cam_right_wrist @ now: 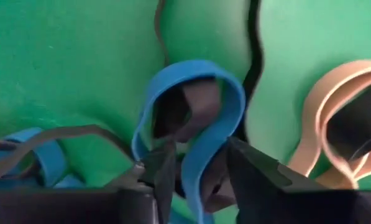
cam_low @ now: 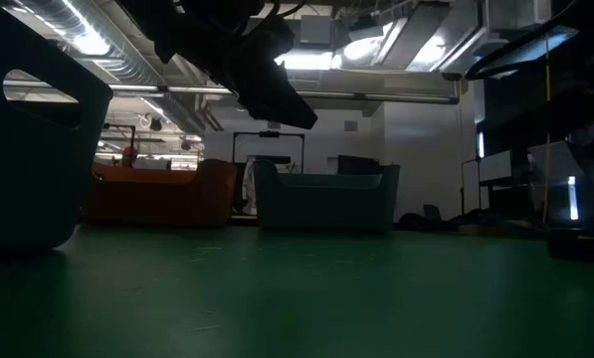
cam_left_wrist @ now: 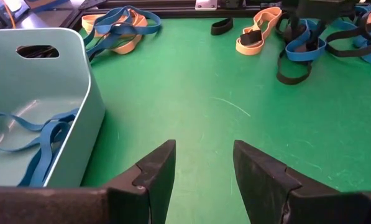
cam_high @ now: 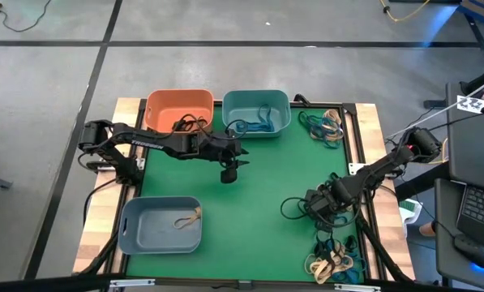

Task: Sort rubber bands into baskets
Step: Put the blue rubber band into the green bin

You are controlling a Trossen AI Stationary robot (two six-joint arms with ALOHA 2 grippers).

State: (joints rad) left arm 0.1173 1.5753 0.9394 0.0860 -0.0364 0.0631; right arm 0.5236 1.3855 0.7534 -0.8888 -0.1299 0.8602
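High view: left gripper hovers mid-table below teal basket; right gripper down among rubber bands near table's right edge.

Left wrist view: jaws parted, empty (blue bands inside teal basket).

Right wrist view: blue band between parted fingers; grip unclear.

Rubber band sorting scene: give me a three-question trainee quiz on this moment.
1. True or false: the shallow grey-blue plastic basket holds a thin tan rubber band.
2. What colour is the thin rubber loop between the right hand's fingers: A black, B blue, C tan?
3. Fill in: the left hand, open and empty, hovers in front of the shallow ____ plastic basket.

Key: 1 true; 2 B; 3 teal.
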